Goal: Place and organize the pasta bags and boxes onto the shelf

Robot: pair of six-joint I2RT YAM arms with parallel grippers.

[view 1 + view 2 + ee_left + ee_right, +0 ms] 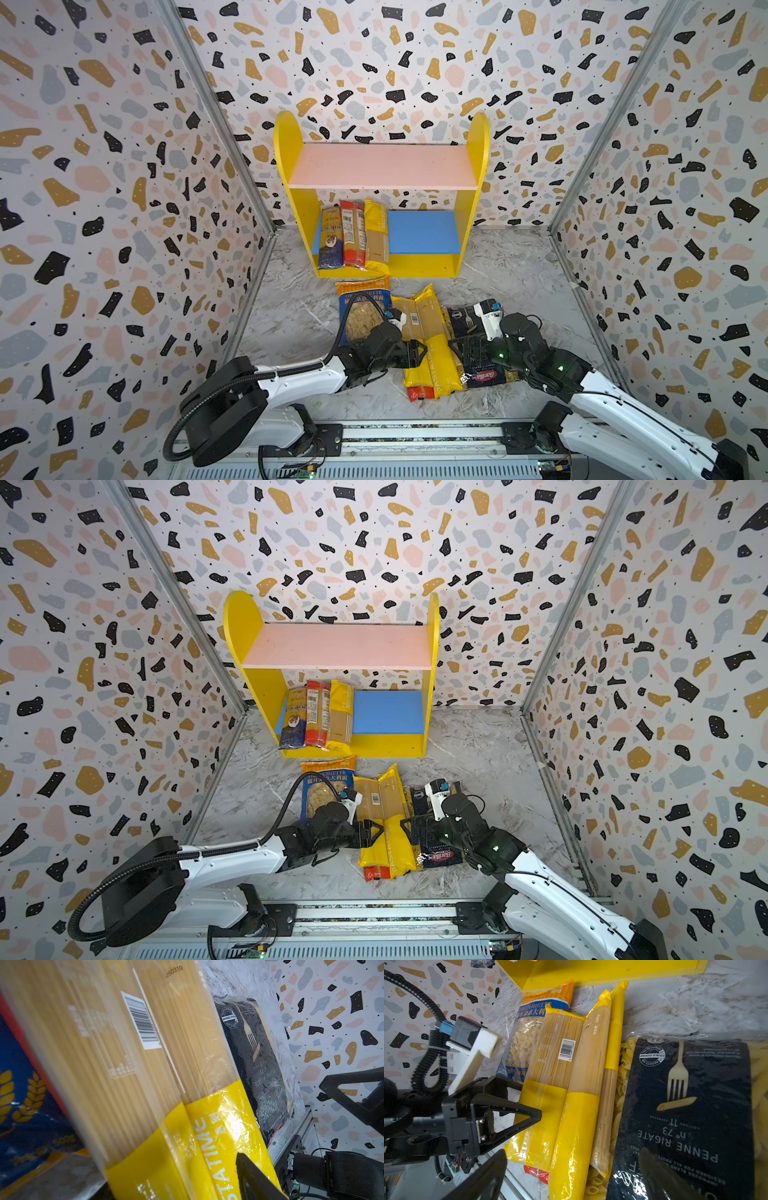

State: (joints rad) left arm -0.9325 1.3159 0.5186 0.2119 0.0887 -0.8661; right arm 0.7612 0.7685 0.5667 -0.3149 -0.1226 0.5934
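Yellow plastic fills my left wrist feed: a spaghetti pack (207,1136) lettered "PASTATIME", with a barcode and the code "250310" on its clear part, dry strands showing through. It lies on the marble tabletop (519,270) in front of the shelf (299,208); a second yellow pack (581,1115) marked "500g" lies against it; a red pack (417,392) pokes out beneath. To their left the Orecchiette bag (527,1043) reads "ORECCHIETTE" above a window of shell-shaped pasta. To their right the navy bag (685,1105) carries "Barilla" in both top views, plus "PENNE RIGATE n°73" and a "DOUBLE COOKING" stamp; penne tubes show at its clear edges. My left gripper (420,353) sits at the spaghetti pack's left edge, one finger touching the film; it is not clamping. My right gripper (573,1153) hangs over the yellow packs and the navy bag, jaws spread wide. On the shelf's blue lower board (424,232), at its left end, a dark blue pack (331,241), a second red pack (353,237) and a third yellow pack (376,237) stand side by side.
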